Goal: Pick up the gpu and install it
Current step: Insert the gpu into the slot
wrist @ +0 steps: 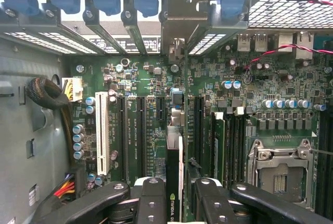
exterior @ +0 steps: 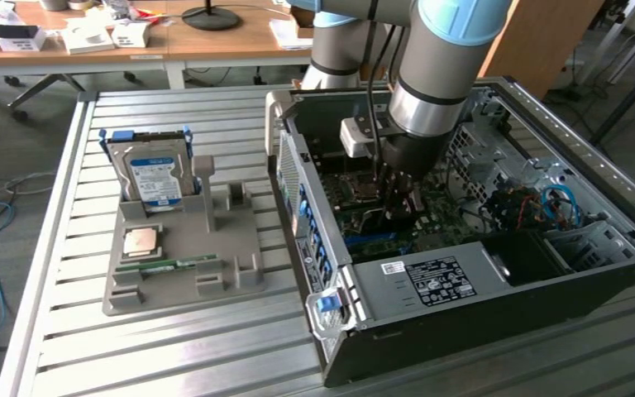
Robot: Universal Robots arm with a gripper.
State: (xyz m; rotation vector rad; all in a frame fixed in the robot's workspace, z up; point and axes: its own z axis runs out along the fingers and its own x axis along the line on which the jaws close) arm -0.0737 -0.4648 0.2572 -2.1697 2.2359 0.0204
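Note:
The gpu point(wrist: 175, 174) appears edge-on as a thin dark card with a logo on its near end. Its silver end bracket point(wrist: 177, 23) reaches up to the blue-latched rear slots of the case. My gripper point(wrist: 176, 203) is shut on the card, one black finger point(wrist: 151, 198) on each side. The card hangs upright over the green motherboard point(wrist: 140, 78), between the long black expansion slots. In the exterior view the arm reaches down into the open computer case point(exterior: 494, 281), with the gripper point(exterior: 397, 197) low over the board and the card mostly hidden behind it.
A grey fixture tray point(exterior: 202, 236) lies on the slatted table at the exterior view's left. It carries a silver hard drive with a blue label point(exterior: 155, 174), a processor chip point(exterior: 141, 241) and a narrow memory stick point(exterior: 169, 266). Cables and drive cages crowd the case's far side.

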